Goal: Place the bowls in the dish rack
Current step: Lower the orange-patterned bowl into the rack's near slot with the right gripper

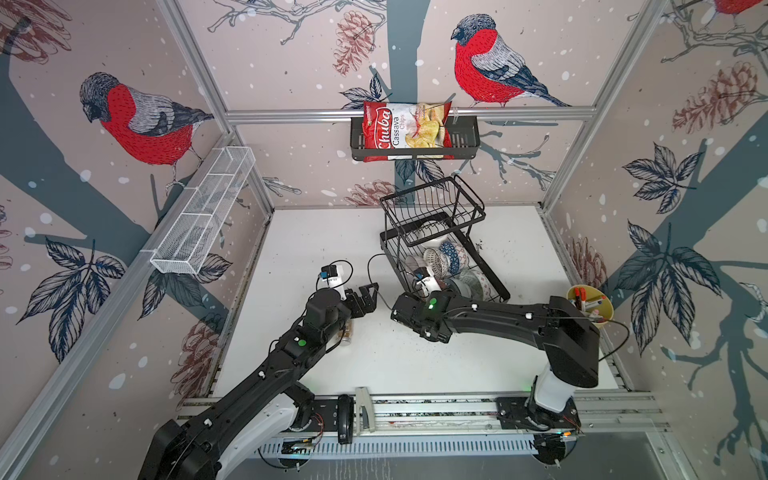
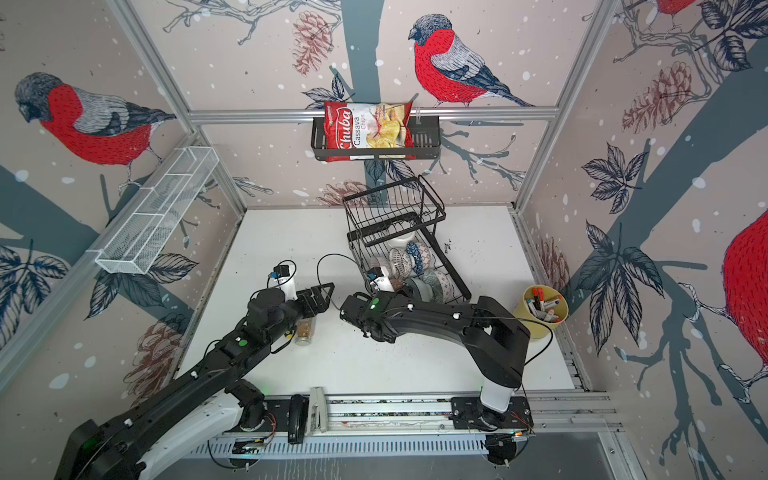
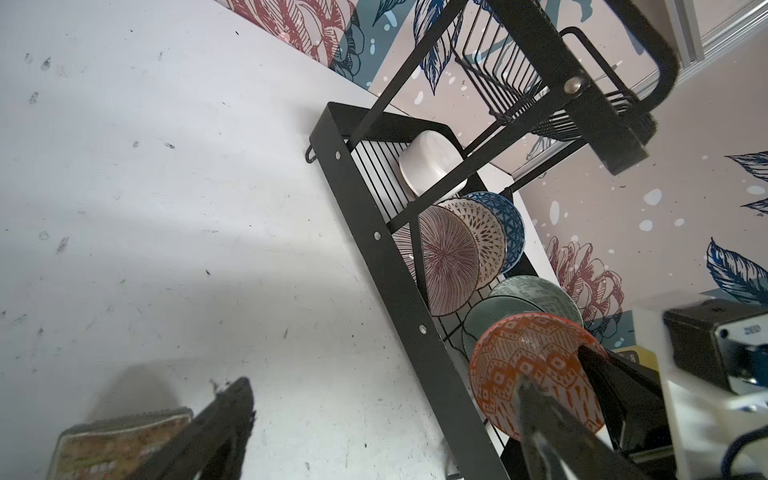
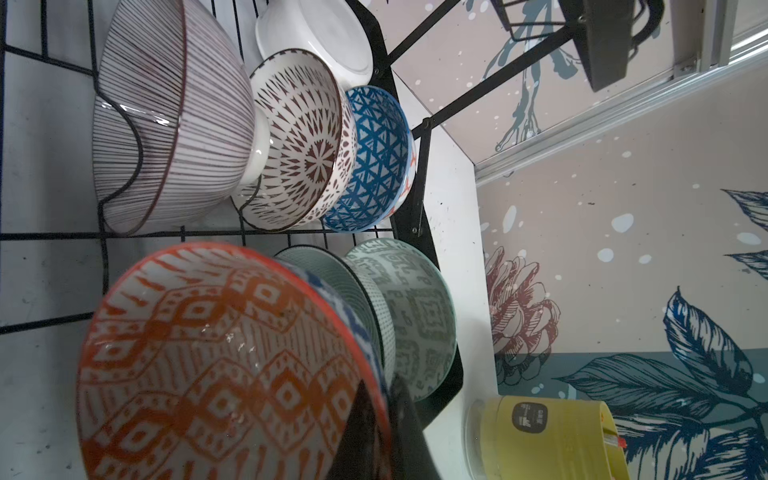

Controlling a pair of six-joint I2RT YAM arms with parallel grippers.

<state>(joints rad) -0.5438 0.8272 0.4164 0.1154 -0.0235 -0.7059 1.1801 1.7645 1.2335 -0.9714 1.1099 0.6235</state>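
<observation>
The black dish rack [image 1: 388, 245] [image 3: 374, 232] stands at the back middle of the table in both top views. Several bowls stand on edge in its lower grid: a white one [image 4: 320, 37], a striped one [image 4: 166, 124], a brown-patterned one [image 4: 303, 141], a blue one [image 4: 374, 158] and grey-green ones [image 4: 415, 316]. My right gripper [image 4: 384, 415] is shut on the rim of the orange-red bowl [image 4: 216, 361] [image 3: 523, 357], at the rack's near end. My left gripper [image 1: 365, 297] [image 3: 382, 386] is open and holds nothing, over the table just left of the rack.
A yellow pot of markers [image 1: 590, 307] [image 4: 540, 436] stands right of the rack, by the right arm. A small jar [image 2: 305, 330] lies on the table under the left arm. A black basket with a chips bag [image 1: 415, 137] hangs on the back rail, and a white mesh shelf [image 1: 203, 212] on the left wall.
</observation>
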